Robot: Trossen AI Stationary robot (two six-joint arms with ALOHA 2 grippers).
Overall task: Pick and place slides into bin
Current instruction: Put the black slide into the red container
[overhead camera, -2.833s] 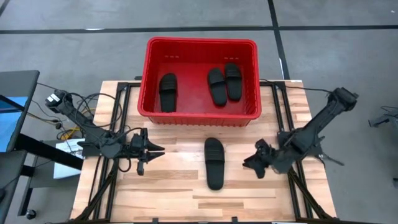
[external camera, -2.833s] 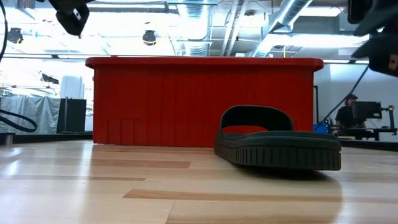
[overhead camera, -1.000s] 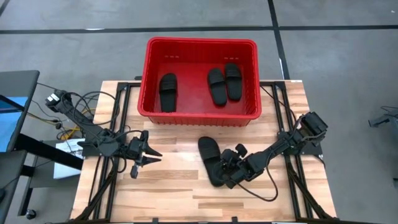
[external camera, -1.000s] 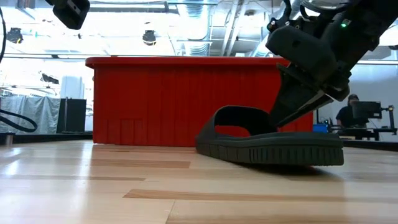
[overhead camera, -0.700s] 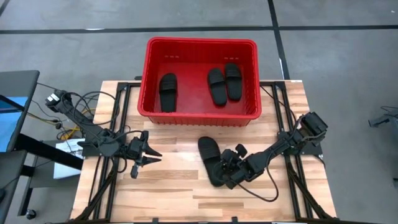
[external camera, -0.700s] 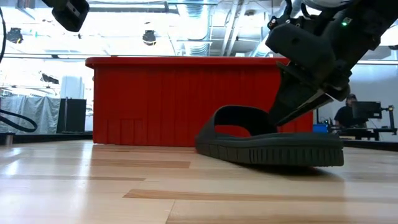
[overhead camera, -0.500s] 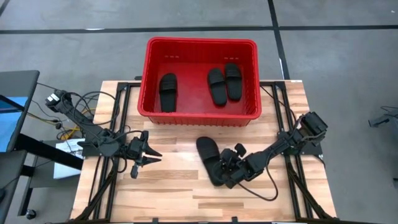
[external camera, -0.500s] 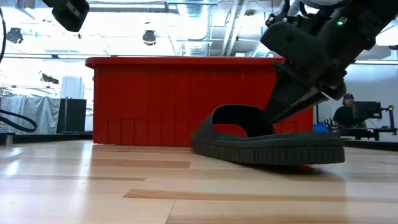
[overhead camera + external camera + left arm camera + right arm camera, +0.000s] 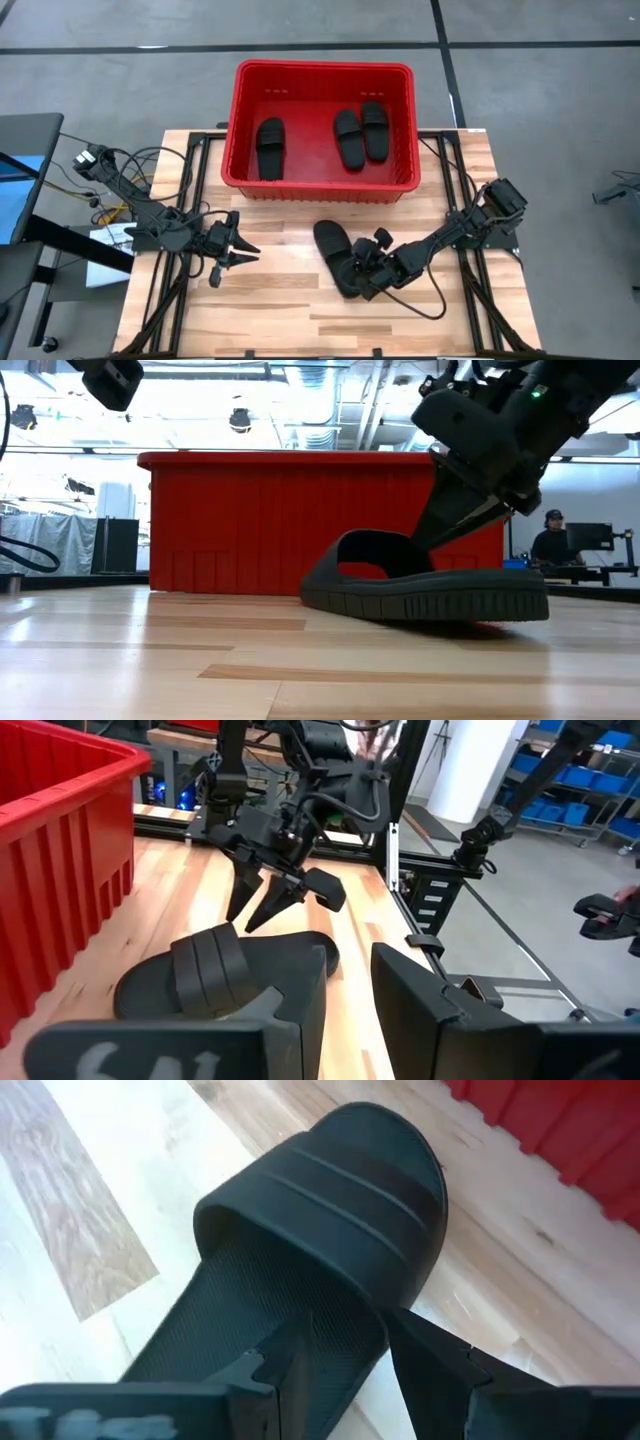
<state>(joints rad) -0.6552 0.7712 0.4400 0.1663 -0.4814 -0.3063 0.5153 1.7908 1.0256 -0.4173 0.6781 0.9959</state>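
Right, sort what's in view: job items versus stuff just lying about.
Job: slide on the table, three slides in the bin, red bin, right gripper at the slide.
Lying about: cables by the left arm, person in the background.

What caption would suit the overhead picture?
Right gripper at the last slide on the table; three slides lie in the red bin.

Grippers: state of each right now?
Left tool: open, empty, hovering over the table's left side.
Right tool: fingers straddle the edge of the slide on the table; whether it's gripping cannot be told.
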